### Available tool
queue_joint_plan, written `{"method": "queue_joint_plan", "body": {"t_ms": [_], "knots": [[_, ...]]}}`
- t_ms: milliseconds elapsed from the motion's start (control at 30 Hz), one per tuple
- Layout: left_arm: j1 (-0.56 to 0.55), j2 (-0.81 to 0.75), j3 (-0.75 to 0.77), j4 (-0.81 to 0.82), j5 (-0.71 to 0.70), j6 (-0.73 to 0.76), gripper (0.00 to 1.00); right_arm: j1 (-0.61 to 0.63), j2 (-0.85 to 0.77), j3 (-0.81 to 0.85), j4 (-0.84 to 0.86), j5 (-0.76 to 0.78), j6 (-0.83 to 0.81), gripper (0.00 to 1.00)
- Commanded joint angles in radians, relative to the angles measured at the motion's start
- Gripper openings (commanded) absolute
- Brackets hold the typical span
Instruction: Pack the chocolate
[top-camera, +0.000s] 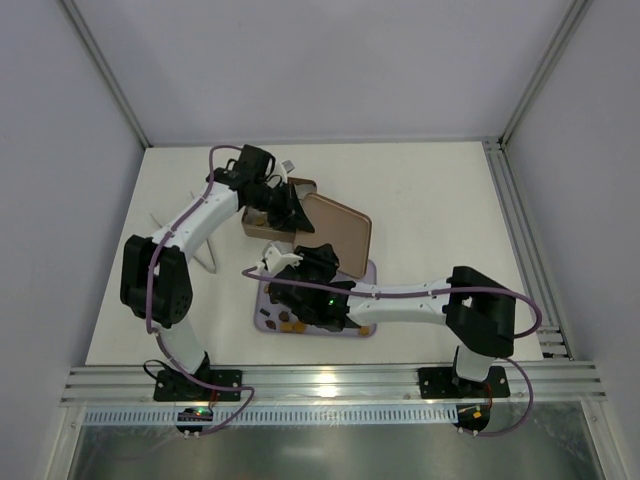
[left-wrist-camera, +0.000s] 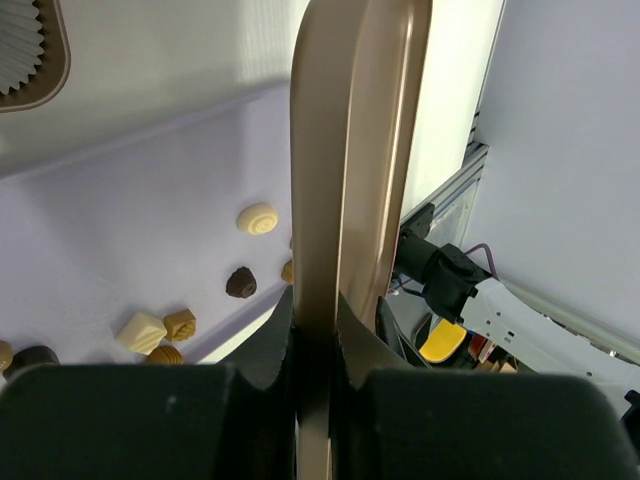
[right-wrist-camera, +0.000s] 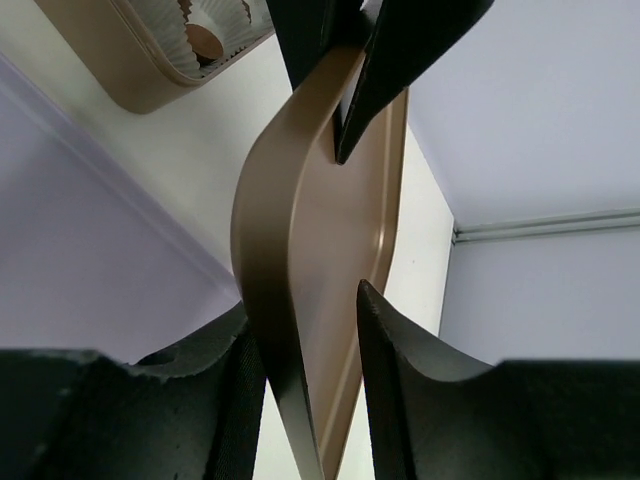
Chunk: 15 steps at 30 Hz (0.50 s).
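While the left pincer (left-wrist-camera: 315, 325) clamps the brown lid (left-wrist-camera: 350, 150) by its edge, the right pincer (right-wrist-camera: 305, 300), half-closed astride the rim, should seat squarely before any release

No legible text or labels anywhere

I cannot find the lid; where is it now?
Top view, centre: the tin lid is clamped in the left hand, right of the open tin, beyond the lilac tray.
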Motion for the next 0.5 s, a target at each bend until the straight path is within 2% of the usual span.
{"method": "queue_joint_plan", "body": {"t_ms": [0,400,467], "knots": [[0.005,-0.055,-0.01,0.004,0.061,0.022,0.01,0.001,0.006,0.01,0.1,0.057,-0.076,0.4],[0.026,-0.087,-0.02,-0.018,0.078,0.034,0.01,-0.015,-0.006,-0.064,0.218,0.091,-0.168,0.34],[0.032,-0.091,-0.021,-0.018,0.086,0.034,0.01,-0.018,-0.014,-0.076,0.227,0.1,-0.18,0.31]]}}
